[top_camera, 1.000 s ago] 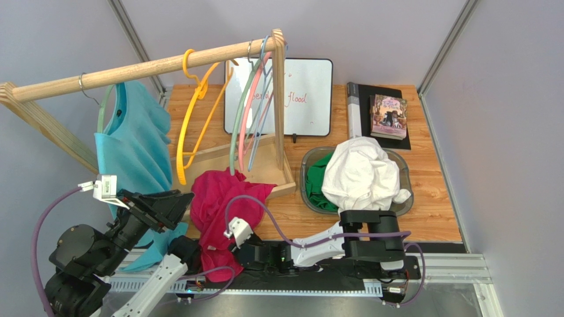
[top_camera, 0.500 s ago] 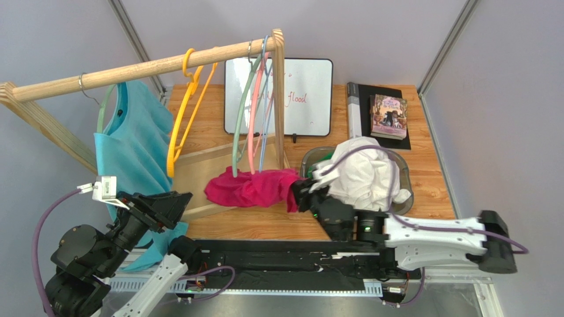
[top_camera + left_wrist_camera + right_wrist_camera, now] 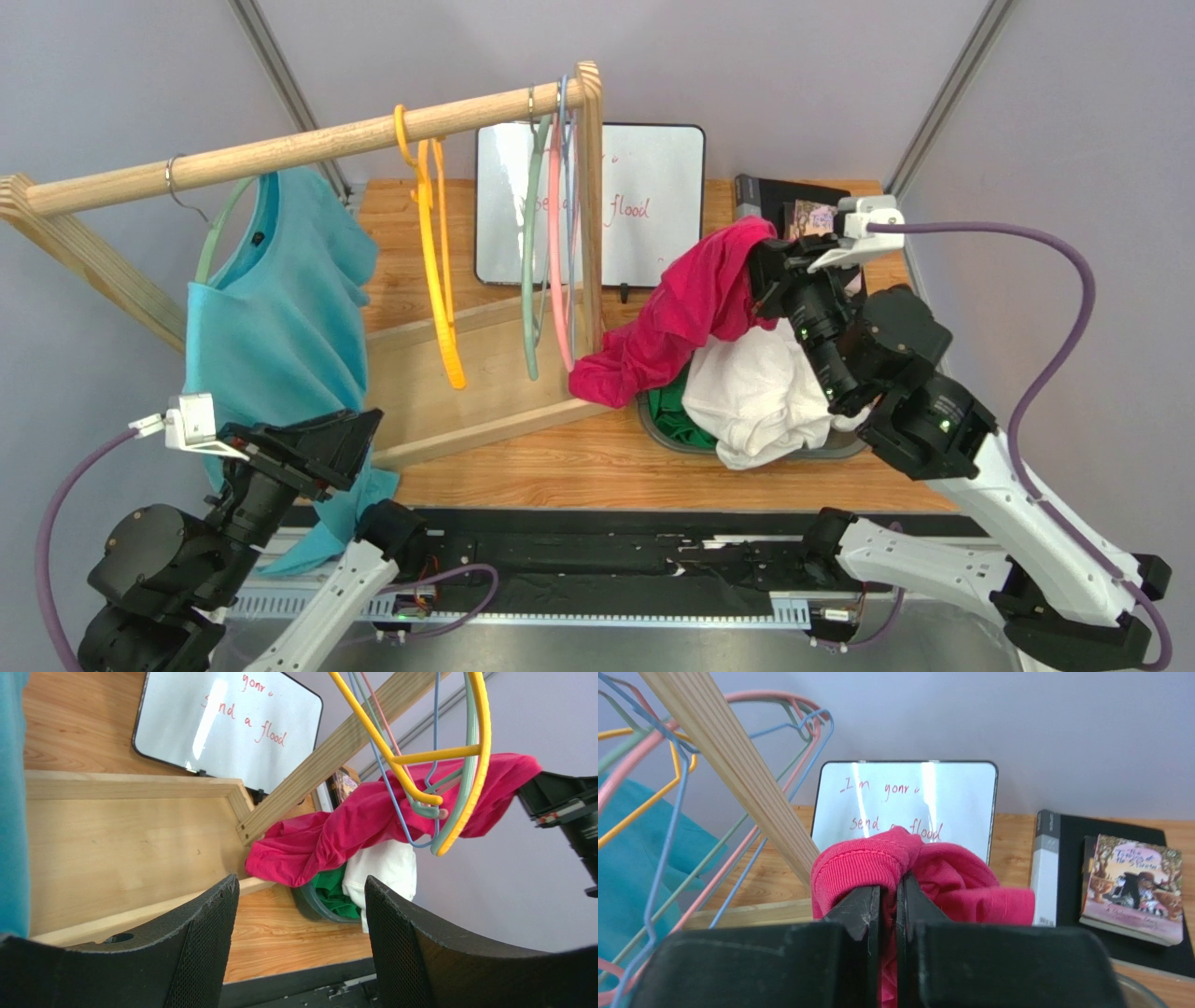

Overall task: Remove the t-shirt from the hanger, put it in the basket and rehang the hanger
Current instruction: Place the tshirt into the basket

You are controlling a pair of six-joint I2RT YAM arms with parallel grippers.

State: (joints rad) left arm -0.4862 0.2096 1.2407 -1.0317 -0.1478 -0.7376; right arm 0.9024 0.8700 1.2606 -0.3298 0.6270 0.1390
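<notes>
Wooden tabletop (image 3: 589, 462) carries a clothes rack (image 3: 309, 140). Right of the rack, the right hand (image 3: 889, 896) grips a pink t-shirt (image 3: 687, 315), free of any hanger: seemingly done. At the rack's left end a teal t-shirt (image 3: 274, 308) hangs; the left hand (image 3: 337, 437) gapes empty below that end.

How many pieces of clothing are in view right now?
4. A teal t-shirt hangs at the left end of the rail; a pink shirt is clamped in the right gripper; a white garment and a green garment lie in the bin. More may be buried.
</notes>
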